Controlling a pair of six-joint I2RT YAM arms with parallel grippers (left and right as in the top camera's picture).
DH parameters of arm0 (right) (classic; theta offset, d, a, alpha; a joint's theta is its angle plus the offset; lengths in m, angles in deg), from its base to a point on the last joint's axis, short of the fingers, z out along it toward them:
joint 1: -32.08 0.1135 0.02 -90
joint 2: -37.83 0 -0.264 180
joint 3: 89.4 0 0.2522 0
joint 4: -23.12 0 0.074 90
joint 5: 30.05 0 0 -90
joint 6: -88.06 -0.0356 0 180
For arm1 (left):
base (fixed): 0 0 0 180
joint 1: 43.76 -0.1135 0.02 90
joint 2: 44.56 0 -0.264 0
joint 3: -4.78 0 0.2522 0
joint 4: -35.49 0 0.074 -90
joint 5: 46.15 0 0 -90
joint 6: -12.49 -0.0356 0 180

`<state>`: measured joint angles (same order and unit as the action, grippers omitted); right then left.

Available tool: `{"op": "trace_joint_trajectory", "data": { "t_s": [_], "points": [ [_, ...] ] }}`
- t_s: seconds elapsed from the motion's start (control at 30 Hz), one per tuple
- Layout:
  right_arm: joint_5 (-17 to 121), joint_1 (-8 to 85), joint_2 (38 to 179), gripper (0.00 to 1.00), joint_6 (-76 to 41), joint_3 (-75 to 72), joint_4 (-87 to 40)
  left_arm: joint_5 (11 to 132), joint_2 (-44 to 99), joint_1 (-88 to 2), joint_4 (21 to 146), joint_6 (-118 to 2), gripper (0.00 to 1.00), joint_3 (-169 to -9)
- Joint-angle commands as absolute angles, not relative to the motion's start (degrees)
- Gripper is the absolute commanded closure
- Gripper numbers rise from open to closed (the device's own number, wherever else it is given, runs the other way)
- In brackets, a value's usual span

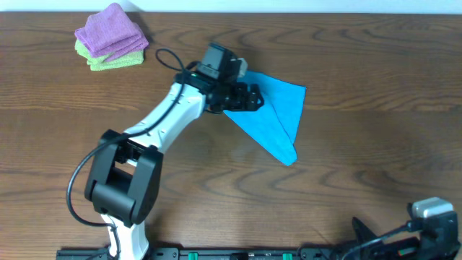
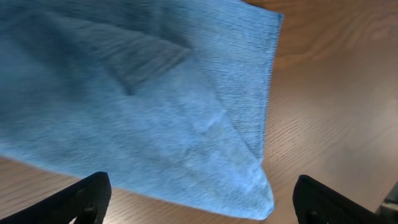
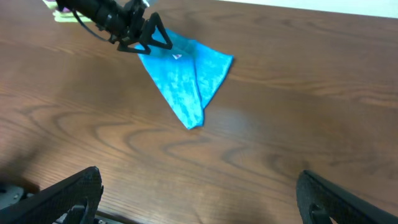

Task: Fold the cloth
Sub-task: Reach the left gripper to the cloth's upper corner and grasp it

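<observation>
The left gripper (image 1: 245,97) stands wide open. Its 2 black fingers (image 2: 87,196) sit far apart at the bottom corners of the left wrist view, and it holds nothing. Its tips are above the edge of the cloth (image 1: 278,112); they do not touch the fabric. The right gripper (image 3: 199,180) is also spread wide and empty. It hangs over the bare wooden table (image 3: 280,143), well apart from the left gripper, to its right and closer to the robot.

The cloth is bright sky-blue with a soft, textured surface. It lies on the table gathered into a rough triangle, with 1 broad side away from the robot that narrows to 1 blunt tip nearer the robot. Overlapping layers show as a ridge running toward that tip. A tiny white tag (image 3: 176,56) shows on the cloth close to the left gripper.

The cloth begins right below the left gripper's tips and spreads to that gripper's right and back toward the robot. In the left wrist view it fills most of the space ahead of the fingers.

Well to the left gripper's left, farther from the robot, a purple folded cloth (image 1: 112,30) rests on a light-green folded cloth (image 1: 115,61).
</observation>
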<state>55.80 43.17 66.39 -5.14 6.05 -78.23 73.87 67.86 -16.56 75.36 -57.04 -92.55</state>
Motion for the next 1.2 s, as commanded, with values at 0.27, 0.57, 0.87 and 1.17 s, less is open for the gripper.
{"op": "trace_joint_trajectory", "data": {
  "t_s": [0.27,0.57,0.87,1.17],
  "points": [
    [63.02,43.09,66.93,0.01,-0.07,4.21,-77.01,70.2,73.31,-14.0,68.45,-41.02,0.09,-94.49],
    [63.0,43.09,66.93,0.01,1.15,4.21,-75.72,68.91,76.76,-14.0,68.89,-40.67,0.09,-97.9],
    [62.86,43.09,66.93,0.01,0.23,4.21,-75.87,67.05,77.92,-14.15,69.37,-41.76,0.1,-98.52],
    [62.73,43.09,66.93,0.01,0.23,4.21,-75.24,60.45,77.96,-14.55,68.34,-42.44,0.09,-98.52]
  ]
}}
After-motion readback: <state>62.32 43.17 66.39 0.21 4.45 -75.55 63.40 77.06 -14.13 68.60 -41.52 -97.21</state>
